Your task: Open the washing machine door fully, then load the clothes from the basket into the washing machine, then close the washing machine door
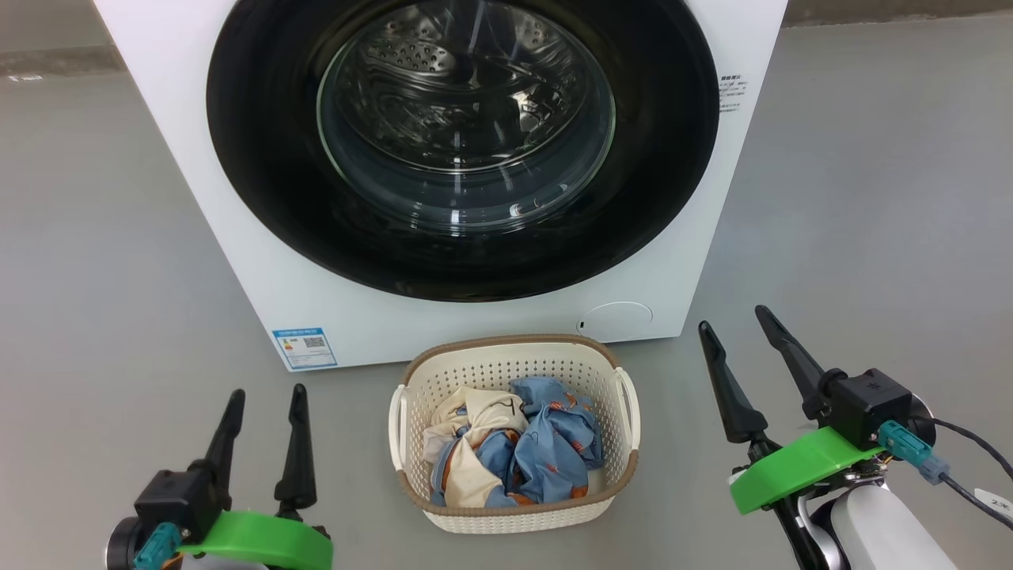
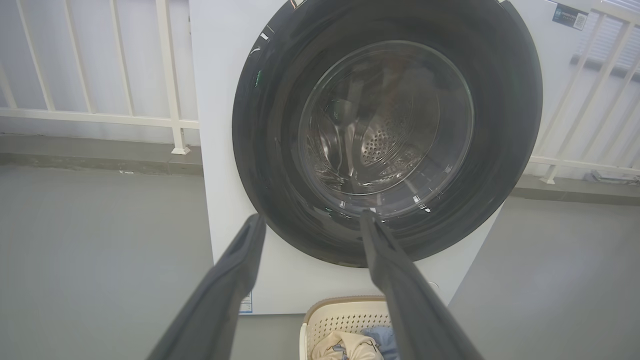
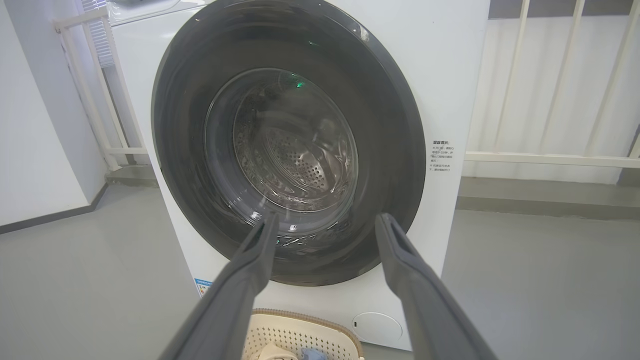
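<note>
Flanking the basket (image 1: 506, 342) of clothes (image 1: 514, 451) at eight and four o'clock, left gripper (image 1: 268, 392) and right gripper (image 1: 732, 317) hover wide-fingered and empty, seemingly readied for the shut washing machine door (image 1: 467, 127) at twelve.

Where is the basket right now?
Head view, bottom centre: the basket sits on the floor just in front of the washing machine, between the left gripper and right gripper.

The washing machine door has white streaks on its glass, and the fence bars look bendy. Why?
Head view: light glinting off the shiny washing machine door makes them. Left wrist view: the wide lens makes the straight fence bars lean and curve.
</note>
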